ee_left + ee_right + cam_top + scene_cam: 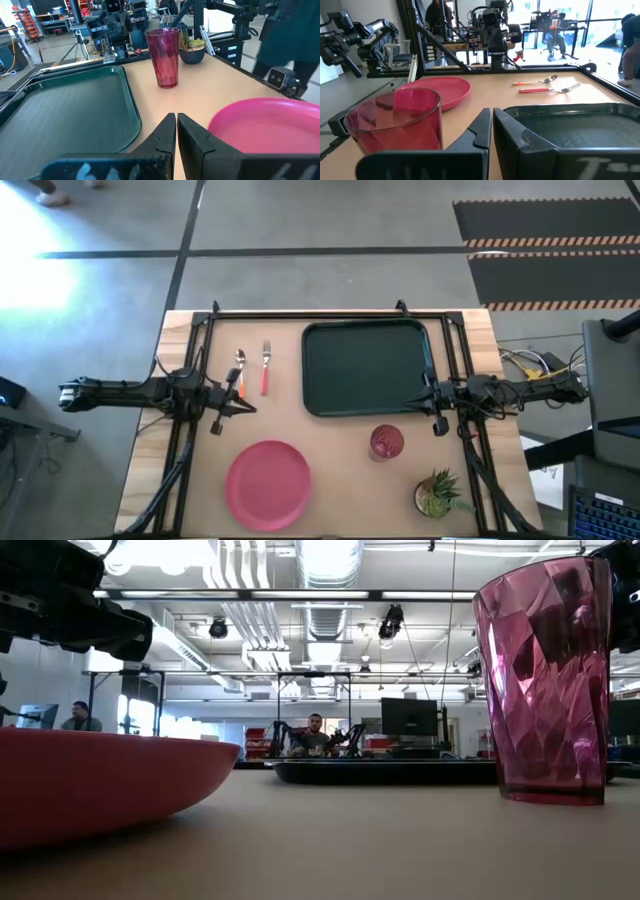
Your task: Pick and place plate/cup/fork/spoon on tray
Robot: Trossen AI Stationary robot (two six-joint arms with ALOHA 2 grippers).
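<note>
left gripper [248,409]: fingers clenched, empty, beside the spoon [240,366] and fork [266,366]
right gripper [412,402]: clenched, empty, at the tray [366,367] edge
plate [268,484]: table front
cup [386,443]: upright below tray

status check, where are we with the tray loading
Both end effectors shut, empty: left, right. Tray bare; plate, cup, fork, spoon on table. Nothing blocking.

One dark green tray [366,367], one pink-red plate [268,484], one translucent red cup [386,442], one pink-handled fork [266,367], one orange-handled spoon [240,372] and one small potted plant [437,493] occupy the table [340,480]; two robot arms flank them.
</note>
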